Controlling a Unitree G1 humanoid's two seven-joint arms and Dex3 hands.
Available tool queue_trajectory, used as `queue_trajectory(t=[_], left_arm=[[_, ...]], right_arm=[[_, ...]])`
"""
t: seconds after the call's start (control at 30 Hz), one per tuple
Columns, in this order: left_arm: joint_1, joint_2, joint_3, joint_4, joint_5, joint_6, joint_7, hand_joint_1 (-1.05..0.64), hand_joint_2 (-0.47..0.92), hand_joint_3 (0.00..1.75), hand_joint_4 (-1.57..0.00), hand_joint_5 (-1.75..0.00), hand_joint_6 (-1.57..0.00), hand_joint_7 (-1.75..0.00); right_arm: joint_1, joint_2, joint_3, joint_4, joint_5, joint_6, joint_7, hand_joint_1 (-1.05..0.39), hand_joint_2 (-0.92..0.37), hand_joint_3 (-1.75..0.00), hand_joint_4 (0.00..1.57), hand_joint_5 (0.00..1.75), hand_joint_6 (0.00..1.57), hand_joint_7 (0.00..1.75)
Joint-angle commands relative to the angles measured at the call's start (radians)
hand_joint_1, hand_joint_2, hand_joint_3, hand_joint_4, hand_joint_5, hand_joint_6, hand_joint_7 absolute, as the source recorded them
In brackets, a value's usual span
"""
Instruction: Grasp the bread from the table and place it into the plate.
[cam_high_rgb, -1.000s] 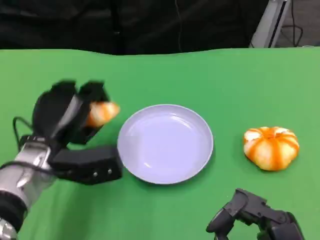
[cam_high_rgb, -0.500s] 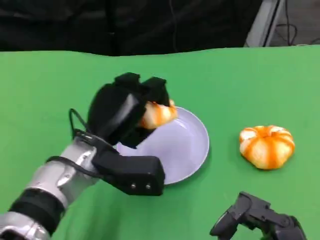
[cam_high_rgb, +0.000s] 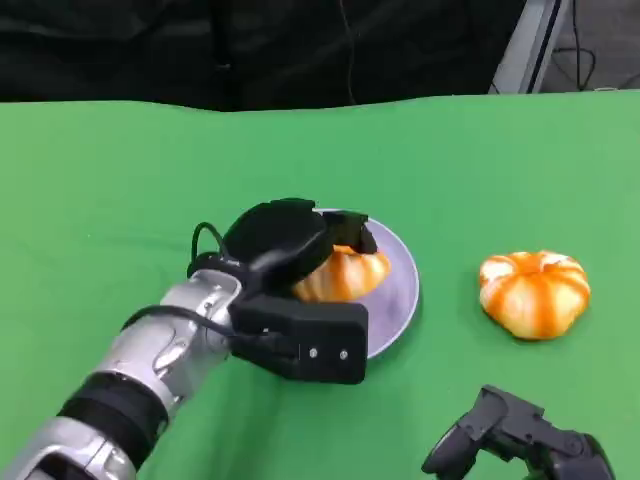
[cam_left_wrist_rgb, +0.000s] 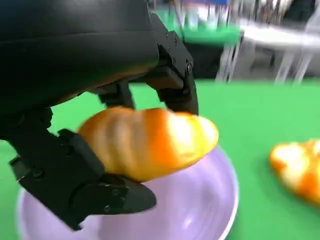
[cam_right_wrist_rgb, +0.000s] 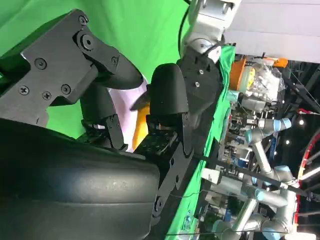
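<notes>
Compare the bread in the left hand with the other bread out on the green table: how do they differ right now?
The held bread is gripped by the left hand over the plate; the round bread lies on the green table beside the plate, untouched. The held bread looks elongated and ridged, while the round bread is pumpkin-shaped with ridged segments. Both are golden orange with paler streaks.

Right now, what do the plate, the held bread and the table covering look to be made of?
The plate: probably smooth plastic or glazed ceramic, pale lavender with a soft sheen; which one is unclear. The bread, gripped by the left hand over the plate: glossy orange and cream stripes suggest a plastic or foam replica, though real glazed bread is possible. The table covering: matte green, likely fabric, showing no glare.
</notes>
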Motion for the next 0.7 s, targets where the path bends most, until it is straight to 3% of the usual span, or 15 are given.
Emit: queue_trajectory(t=[0.03, 0.23, 0.33, 0.47, 0.7], left_arm=[[-0.003, 0.031, -0.004, -0.070, -0.001, 0.053, -0.087, -0.92, 0.92, 0.36, -0.01, -0.22, -0.13, -0.03], [0.005, 0.034, -0.004, -0.095, -0.002, 0.071, -0.102, -0.94, 0.92, 0.36, 0.00, -0.19, -0.12, -0.02], [0.022, 0.060, 0.002, -0.158, -0.013, 0.101, -0.176, -1.00, 0.92, 0.47, 0.00, -0.04, -0.02, 0.00], [0.032, 0.065, 0.005, -0.187, -0.014, 0.119, -0.200, -1.02, 0.92, 0.50, 0.00, 0.00, 0.00, 0.00], [0.132, 0.174, 0.083, -0.425, -0.101, 0.144, -0.342, -1.01, 0.92, 0.49, 0.00, 0.00, 0.00, 0.00]], right_arm=[[0.003, -0.005, -0.004, -0.008, 0.002, -0.012, -0.004, -0.11, -0.35, -1.27, 0.70, 1.58, 0.78, 1.30], [0.003, -0.006, -0.004, -0.008, 0.002, -0.012, -0.005, -0.11, -0.36, -1.26, 0.70, 1.58, 0.78, 1.30], [-0.001, -0.011, -0.012, -0.005, 0.012, -0.016, -0.001, -0.10, -0.36, -1.25, 0.70, 1.59, 0.78, 1.30], [-0.002, -0.012, -0.013, -0.004, 0.013, -0.016, 0.000, -0.09, -0.36, -1.25, 0.70, 1.59, 0.78, 1.30], [-0.001, -0.013, -0.016, -0.006, 0.004, -0.009, -0.001, -0.10, -0.36, -1.26, 0.70, 1.59, 0.77, 1.32]])
